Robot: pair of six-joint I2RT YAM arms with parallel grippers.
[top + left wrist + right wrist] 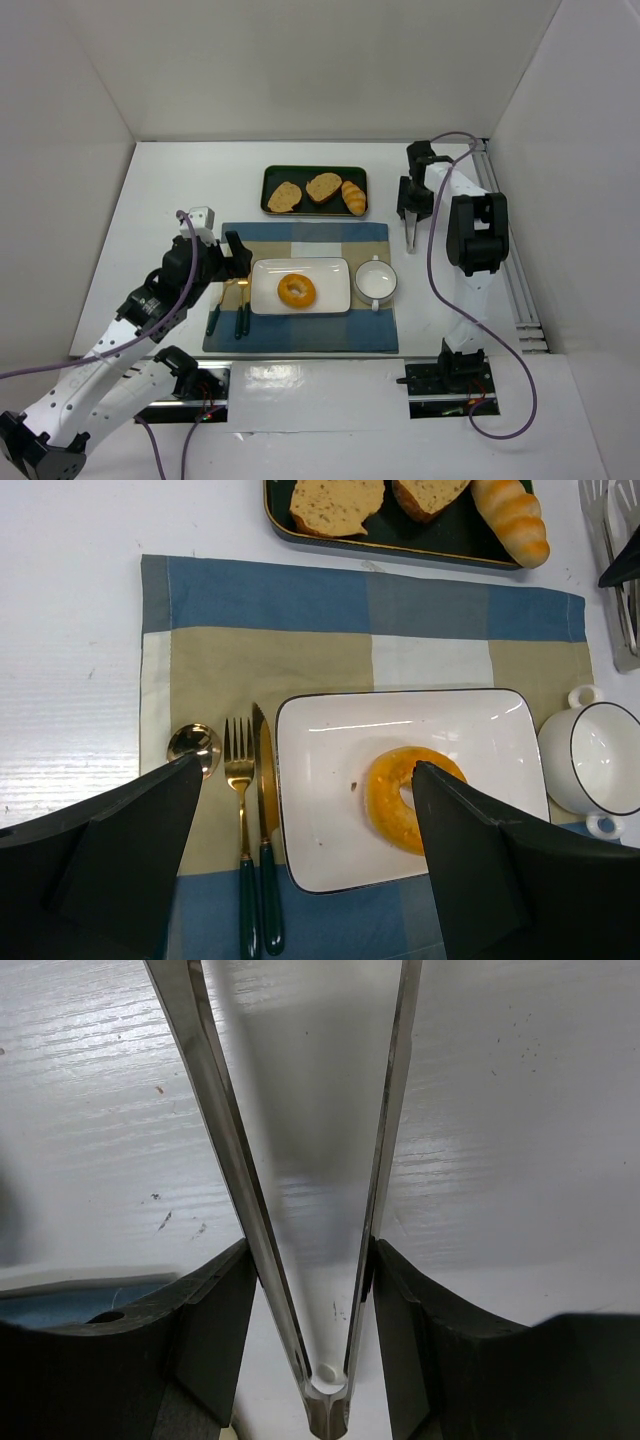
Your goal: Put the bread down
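Two arms reach over the white table (pixel 170 190) in the top view. The left claw (pixel 236 262) hangs over the left edge of a checked placemat (pixel 300 240), just beside a white rectangular plate (pixel 330 275). The bread (pixel 296 291) lies flat at the middle of that plate, its hole facing up. A white cup (pixel 376 281) sits just right of the plate, on the placemat. Beyond the placemat a dark tray (pixel 268 180) carries two toast slices (pixel 285 196) and a roll (pixel 353 197). The right claw (pixel 411 205) is to the right of the tray, with metal tongs (pixel 409 235) pointing from it toward the near edge.

From the left wrist, the left claw (pixel 308 775) is spread wide and holds nothing. The bread (pixel 395 795) rests on the plate (pixel 320 740), partly hidden behind the right-hand finger. A spoon (pixel 193 742), fork (pixel 239 780) and knife (pixel 264 780) lie side by side left of the plate.

From the right wrist, the right claw (pixel 310 1260) is closed on the tongs (pixel 215 1110) near their hinge, one of its fingers (pixel 200 1340) pressing each arm. The two arms fan out over bare table (pixel 520 1110).
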